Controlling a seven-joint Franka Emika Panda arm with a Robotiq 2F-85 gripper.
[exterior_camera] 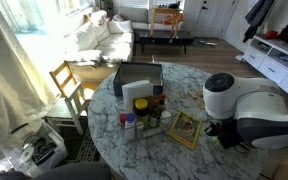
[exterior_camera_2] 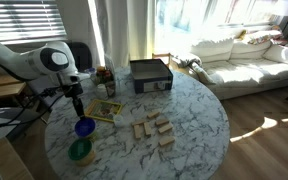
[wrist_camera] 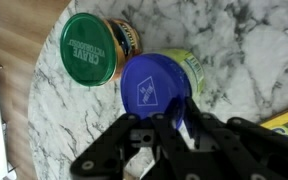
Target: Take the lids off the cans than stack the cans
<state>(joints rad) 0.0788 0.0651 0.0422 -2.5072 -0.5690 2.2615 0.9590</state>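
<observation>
Blue lid (wrist_camera: 156,88), green lid (wrist_camera: 90,47), both on cans (wrist_camera: 127,38)

Marble table (exterior_camera_2: 199,115): cans (wrist_camera: 127,38), box (exterior_camera_2: 150,74), perhaps blocks (exterior_camera_2: 154,130)

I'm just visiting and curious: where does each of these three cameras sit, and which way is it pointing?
Exterior view: beside the marble table, facing across it toward the sofa; the arm shows at right.
Exterior view: at another side, set higher, facing the windows; the arm enters from the left, with the gripper over the blue lid.
Wrist view: on the wrist, looking down on the blue lid and green lid; the gripper shows at the bottom.
Shared: both exterior views show the black box.
</observation>
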